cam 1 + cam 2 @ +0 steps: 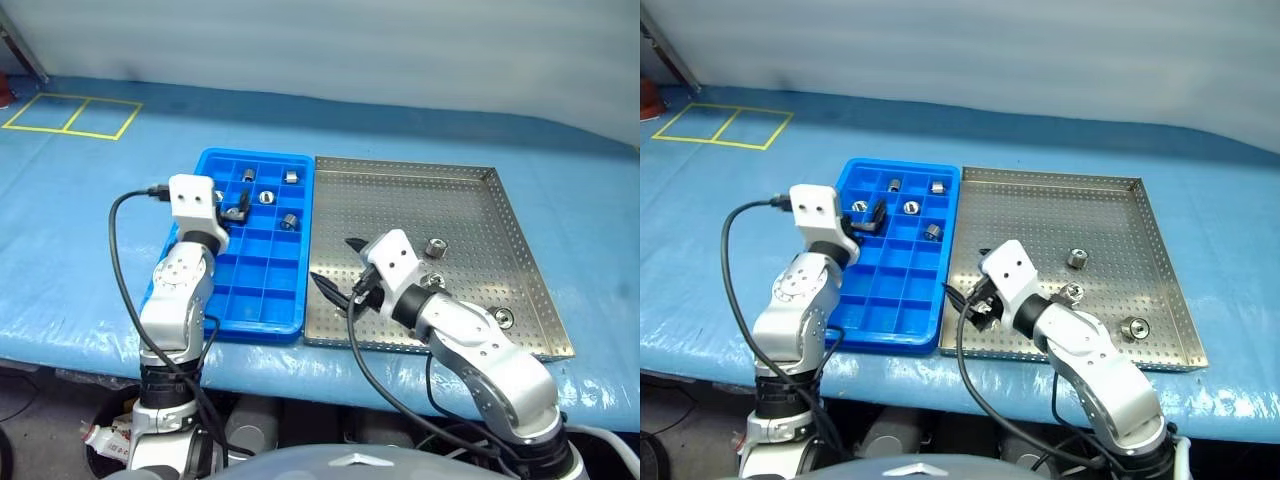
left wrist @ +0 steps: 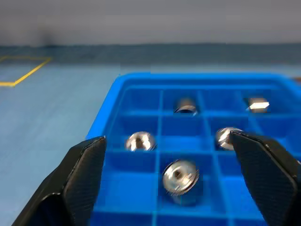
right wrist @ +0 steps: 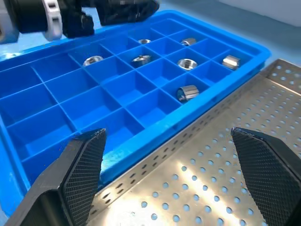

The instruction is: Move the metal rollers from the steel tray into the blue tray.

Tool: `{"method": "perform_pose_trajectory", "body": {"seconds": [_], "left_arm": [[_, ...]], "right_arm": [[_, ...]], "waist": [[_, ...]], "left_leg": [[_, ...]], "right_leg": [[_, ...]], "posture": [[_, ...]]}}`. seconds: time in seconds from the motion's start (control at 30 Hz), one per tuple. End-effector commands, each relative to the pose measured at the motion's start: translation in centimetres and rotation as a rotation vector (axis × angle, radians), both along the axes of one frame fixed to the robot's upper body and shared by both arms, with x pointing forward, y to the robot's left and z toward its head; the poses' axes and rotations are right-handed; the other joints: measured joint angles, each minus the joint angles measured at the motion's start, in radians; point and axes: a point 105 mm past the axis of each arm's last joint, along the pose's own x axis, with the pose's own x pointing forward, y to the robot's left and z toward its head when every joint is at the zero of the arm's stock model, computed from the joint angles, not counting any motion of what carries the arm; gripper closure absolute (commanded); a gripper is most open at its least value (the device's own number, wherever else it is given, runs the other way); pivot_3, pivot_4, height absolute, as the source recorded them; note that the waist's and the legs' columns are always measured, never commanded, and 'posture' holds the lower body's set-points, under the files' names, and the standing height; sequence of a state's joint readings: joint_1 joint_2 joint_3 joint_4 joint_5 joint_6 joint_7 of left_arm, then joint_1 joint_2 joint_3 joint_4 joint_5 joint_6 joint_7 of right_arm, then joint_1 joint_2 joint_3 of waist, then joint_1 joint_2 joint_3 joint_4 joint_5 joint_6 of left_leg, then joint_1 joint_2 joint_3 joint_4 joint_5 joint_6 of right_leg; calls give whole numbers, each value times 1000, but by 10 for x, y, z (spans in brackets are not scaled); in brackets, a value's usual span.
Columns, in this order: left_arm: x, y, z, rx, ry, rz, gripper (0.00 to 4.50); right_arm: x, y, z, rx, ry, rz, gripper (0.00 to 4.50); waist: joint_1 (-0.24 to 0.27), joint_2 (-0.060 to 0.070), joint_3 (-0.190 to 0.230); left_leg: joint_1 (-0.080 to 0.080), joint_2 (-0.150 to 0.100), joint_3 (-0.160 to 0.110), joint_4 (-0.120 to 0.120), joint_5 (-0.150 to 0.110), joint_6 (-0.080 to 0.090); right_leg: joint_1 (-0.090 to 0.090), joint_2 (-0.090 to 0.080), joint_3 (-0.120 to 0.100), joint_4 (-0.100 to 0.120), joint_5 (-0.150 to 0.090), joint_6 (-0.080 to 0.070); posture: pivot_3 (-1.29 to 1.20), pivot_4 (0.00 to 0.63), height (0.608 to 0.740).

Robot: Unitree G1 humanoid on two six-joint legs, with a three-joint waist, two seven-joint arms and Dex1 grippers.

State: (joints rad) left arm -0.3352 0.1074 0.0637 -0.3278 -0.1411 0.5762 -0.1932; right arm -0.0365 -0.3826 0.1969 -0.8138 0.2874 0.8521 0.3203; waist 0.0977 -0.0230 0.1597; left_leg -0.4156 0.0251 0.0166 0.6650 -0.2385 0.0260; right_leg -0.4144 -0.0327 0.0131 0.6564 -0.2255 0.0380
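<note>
- Right now my left gripper hangs over the far rows of the blue tray, its fingers spread wide with nothing between them.
- Just beneath that gap, a roller sits in a compartment, looking freshly dropped, though that is only my guess.
- My right gripper is likewise spread and empty, low over the near left corner of the steel tray, beside the blue tray's wall.
- Several metal rollers already lie one to a compartment in the far rows of the blue tray.
- Four more remain on the steel tray's perforated base: one standing mid-tray, one just past my right forearm, one near the near-right rim, one under my right gripper.
- These look hard, smooth and dense for their size: likely slippery and quick to roll on their sides.
- I would pinch across the curved wall, centred, fingers square.
</note>
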Motion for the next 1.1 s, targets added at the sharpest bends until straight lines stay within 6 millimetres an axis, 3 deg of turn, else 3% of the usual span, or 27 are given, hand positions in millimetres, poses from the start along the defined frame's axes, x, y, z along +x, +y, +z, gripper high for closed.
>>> {"method": "perform_pose_trajectory", "body": {"seconds": [0.03,0.17,0.33,0.6,0.83,1.1], "left_arm": [[-7,-37,20,-10,-69,-231,40],[-19,-86,4,52,65,-633,40],[-33,-105,-23,298,169,-920,40],[-47,-104,-59,648,275,-1213,40],[-60,-105,-73,833,332,-1421,40],[-53,-102,-93,990,388,-1427,40]], "right_arm": [[-5,-13,12,1,-44,-48,0],[-17,-35,1,-36,2,-139,0],[-31,-53,-7,-52,41,-235,0],[-44,-60,-15,-37,74,-313,0],[-46,-57,-16,-10,68,-336,0],[-47,-55,-16,16,59,-370,0]], "waist": [[-10,0,0],[-25,0,0],[-67,1,0],[-98,1,0],[-112,1,0],[-124,1,0]], "left_leg": [[0,0,0,0,0,0],[0,-1,1,-1,0,1],[1,-1,1,0,0,0],[3,2,3,0,0,0],[1,3,4,0,0,0],[1,3,4,0,0,0]], "right_leg": [[0,0,0,-1,0,0],[0,2,0,0,-1,1],[0,4,1,1,-4,3],[-1,6,3,3,-5,1],[-2,4,4,2,-5,2],[-2,5,4,2,-5,2]], "posture": [[150,150,740],[97,150,740],[31,150,740],[-28,150,740],[-63,150,740],[-93,150,740]]}}
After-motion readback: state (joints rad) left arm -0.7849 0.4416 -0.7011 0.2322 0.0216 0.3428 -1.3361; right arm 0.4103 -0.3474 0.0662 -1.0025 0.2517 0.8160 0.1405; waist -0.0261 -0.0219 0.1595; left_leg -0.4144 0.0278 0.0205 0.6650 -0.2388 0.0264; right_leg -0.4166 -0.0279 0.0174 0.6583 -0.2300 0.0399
